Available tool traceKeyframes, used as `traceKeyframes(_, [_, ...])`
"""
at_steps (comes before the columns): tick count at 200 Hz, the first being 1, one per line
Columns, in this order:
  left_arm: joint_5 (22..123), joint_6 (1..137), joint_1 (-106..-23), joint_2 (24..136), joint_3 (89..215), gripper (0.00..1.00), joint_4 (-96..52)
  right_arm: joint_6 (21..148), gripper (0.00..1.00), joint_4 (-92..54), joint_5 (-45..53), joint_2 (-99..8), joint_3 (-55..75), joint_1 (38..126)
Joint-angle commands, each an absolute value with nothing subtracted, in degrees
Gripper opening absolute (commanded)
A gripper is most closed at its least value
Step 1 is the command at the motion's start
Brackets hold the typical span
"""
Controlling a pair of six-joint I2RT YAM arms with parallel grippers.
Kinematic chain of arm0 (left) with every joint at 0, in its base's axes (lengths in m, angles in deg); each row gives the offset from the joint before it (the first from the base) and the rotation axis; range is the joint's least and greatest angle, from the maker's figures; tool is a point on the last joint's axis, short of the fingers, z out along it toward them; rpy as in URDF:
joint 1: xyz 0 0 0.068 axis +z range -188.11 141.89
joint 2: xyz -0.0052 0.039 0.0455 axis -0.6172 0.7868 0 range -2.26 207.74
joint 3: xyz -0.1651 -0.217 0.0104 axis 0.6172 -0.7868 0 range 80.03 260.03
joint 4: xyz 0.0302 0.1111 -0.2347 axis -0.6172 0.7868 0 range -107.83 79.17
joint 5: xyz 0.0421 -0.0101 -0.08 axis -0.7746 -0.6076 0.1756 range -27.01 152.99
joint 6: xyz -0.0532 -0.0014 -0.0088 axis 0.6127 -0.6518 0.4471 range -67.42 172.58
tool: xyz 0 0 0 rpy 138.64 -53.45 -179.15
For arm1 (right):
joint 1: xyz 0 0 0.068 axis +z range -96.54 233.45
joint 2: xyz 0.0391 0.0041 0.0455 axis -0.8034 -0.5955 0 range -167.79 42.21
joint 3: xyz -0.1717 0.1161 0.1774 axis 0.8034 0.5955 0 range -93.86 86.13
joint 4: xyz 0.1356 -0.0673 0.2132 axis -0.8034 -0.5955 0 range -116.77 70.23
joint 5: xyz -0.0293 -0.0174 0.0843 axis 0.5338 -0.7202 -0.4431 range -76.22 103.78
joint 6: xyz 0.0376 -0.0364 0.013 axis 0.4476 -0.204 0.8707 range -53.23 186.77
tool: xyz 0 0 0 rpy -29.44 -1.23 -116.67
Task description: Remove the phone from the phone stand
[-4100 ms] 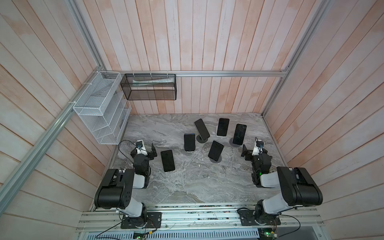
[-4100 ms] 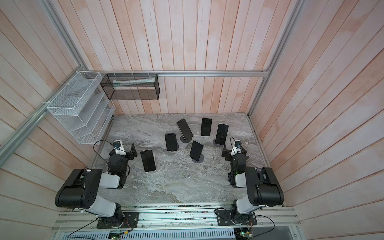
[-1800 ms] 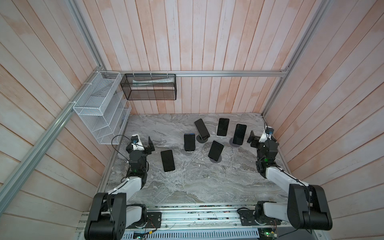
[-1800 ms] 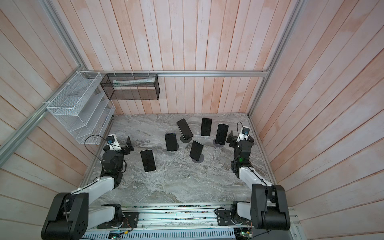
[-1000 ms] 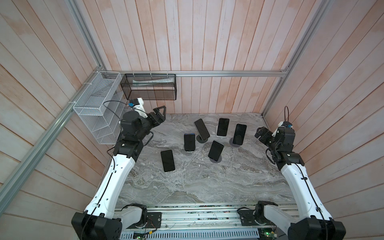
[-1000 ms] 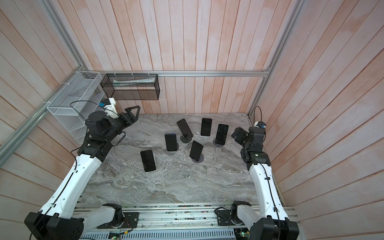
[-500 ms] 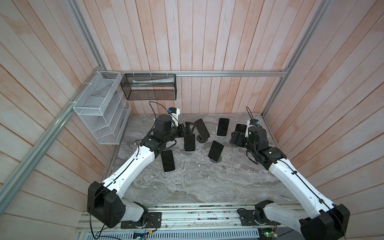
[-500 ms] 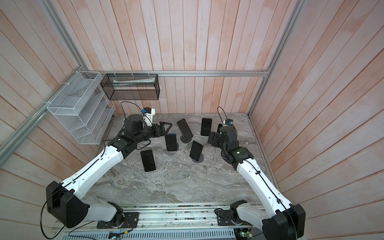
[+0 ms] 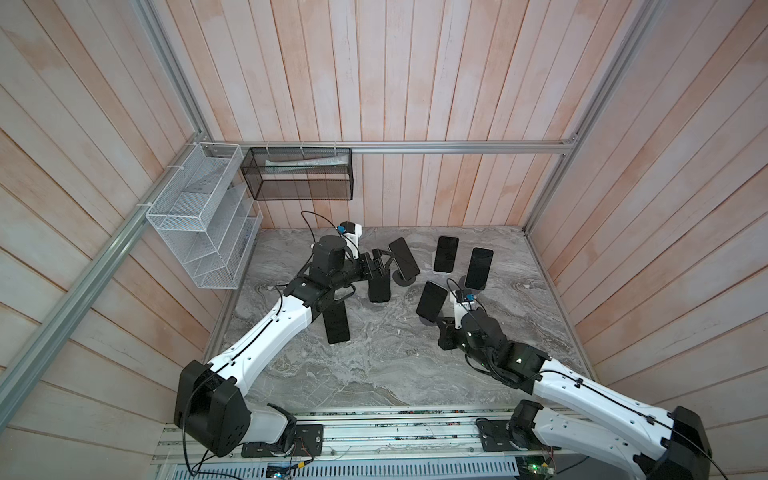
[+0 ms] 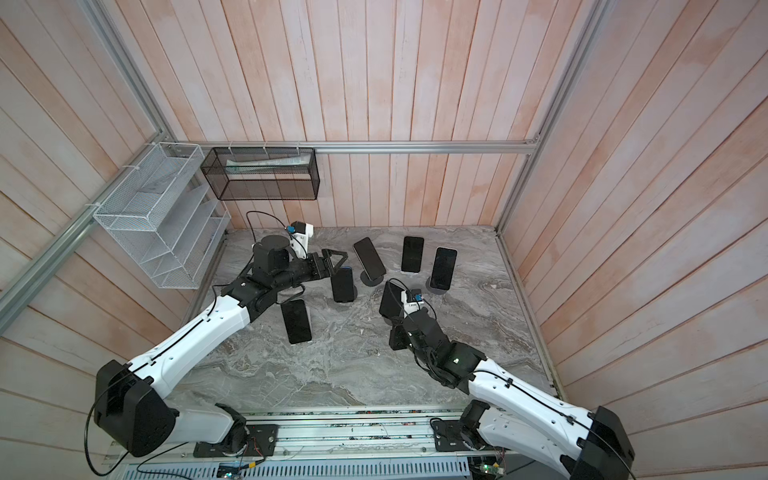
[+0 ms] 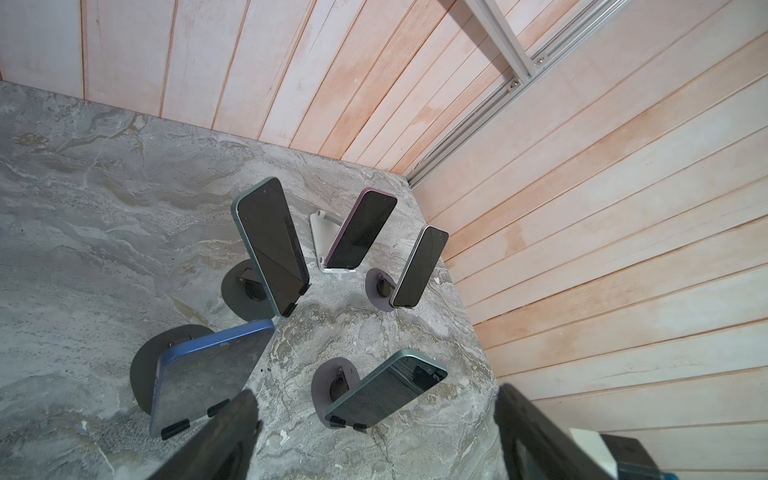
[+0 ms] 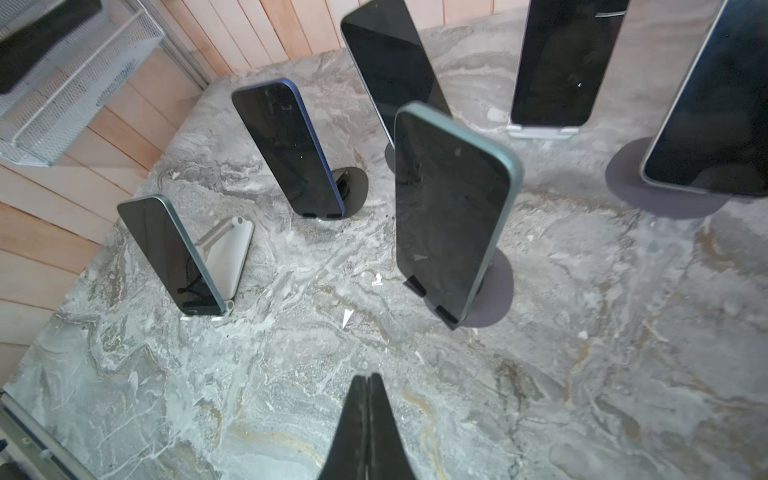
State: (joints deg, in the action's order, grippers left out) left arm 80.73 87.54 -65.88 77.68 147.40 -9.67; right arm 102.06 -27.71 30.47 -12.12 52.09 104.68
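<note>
Green phone (image 12: 449,208) sits on a round stand (image 12: 498,299) in the middle of the table (image 12: 270,395), long side up, leaning back, screen facing my right gripper (image 12: 365,388).
That gripper is pinched shut just in front of it, bare table between them. Farther on, my left gripper (image 10: 337,261) is spread wide beside the blue phone (image 10: 343,286). Other phones (image 9: 445,254) crowd behind, near the back wall (image 9: 415,187).

On the table (image 9: 374,374), six phones (image 9: 479,268) rest on stands (image 9: 402,279), clustered rearward.
</note>
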Motion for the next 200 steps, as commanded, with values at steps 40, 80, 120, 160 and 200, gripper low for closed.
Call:
traceKeyframes(40, [76.23, 87.03, -66.04, 76.84, 147.09, 0.91, -9.78, 114.04, 0.00, -8.44, 32.97, -13.50, 62.65, 105.98])
traceKeyframes(80, [75.53, 86.35, -66.06, 76.24, 146.58, 0.89, -10.52, 120.22, 0.00, -0.38, 26.90, -11.29, 69.64, 102.16])
traceKeyframes(120, [75.15, 85.76, -66.03, 75.79, 146.49, 0.89, -10.49, 119.68, 0.00, 1.45, 17.22, -13.87, 70.00, 94.87])
traceKeyframes(160, [76.12, 85.20, -65.76, 75.70, 146.63, 0.88, -10.72, 118.98, 0.00, 3.53, 15.43, -17.32, 69.60, 94.86])
traceKeyframes(200, [77.27, 85.71, -65.36, 74.91, 145.95, 0.88, -11.97, 117.85, 0.00, 6.00, 13.40, -24.42, 67.71, 94.68])
